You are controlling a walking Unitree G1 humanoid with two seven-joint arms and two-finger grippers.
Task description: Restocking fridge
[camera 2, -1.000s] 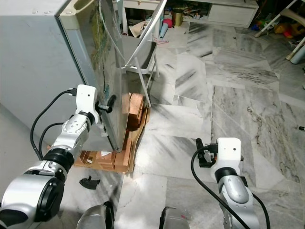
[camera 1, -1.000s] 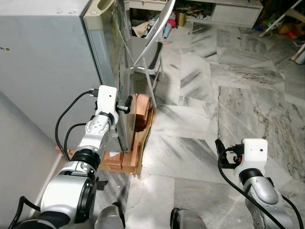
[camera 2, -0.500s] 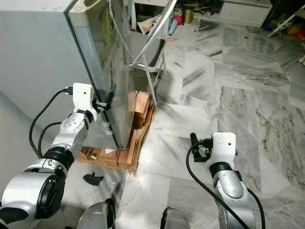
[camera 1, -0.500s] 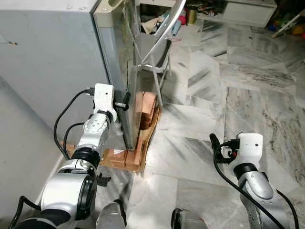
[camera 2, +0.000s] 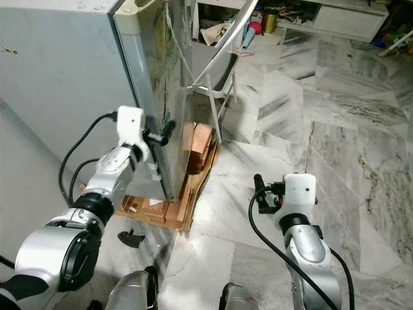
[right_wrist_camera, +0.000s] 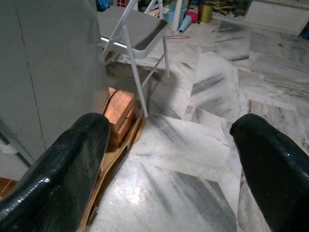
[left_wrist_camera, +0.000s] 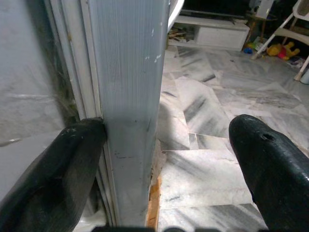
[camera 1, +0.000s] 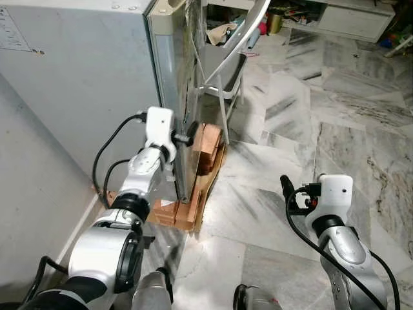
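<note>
**Two grippers out, one straddling the fridge door edge**

Two black fingers of the left gripper [left_wrist_camera: 159,159] spread wide around the free vertical edge of the fridge door [left_wrist_camera: 128,96]: one finger [left_wrist_camera: 53,174] tucked into the gap on the cabinet side and touching the door's ribbed edge, the other standing well off it on the room side. No squeeze on the door as yet. From the head camera, left gripper [camera 2: 158,137] at about 10 o'clock from frame centre, pressed up to the door edge at mid height of the fridge [camera 2: 71,84], which occupies 9 to 12 o'clock.

Below the door, at about 8 o'clock, orange bricks [camera 2: 197,148] stacked on a wooden pallet [camera 2: 155,210] that carries the fridge. Behind, toward 12 o'clock, a folding chair [right_wrist_camera: 140,34] standing just beside the bricks.

Further right, at 4 o'clock, right gripper [right_wrist_camera: 169,159] held low over the marble floor [camera 1: 290,129], fingers parted and holding nothing, well apart from the fridge.

Judged on handling: stiff, heavy metal door, likely held by a seal, smooth and slippery on its face. Best hold at the free edge, far from the hinge, with the inner finger hooked behind it, then a steady outward swing. Chair and bricks close enough to block a wide opening.
</note>
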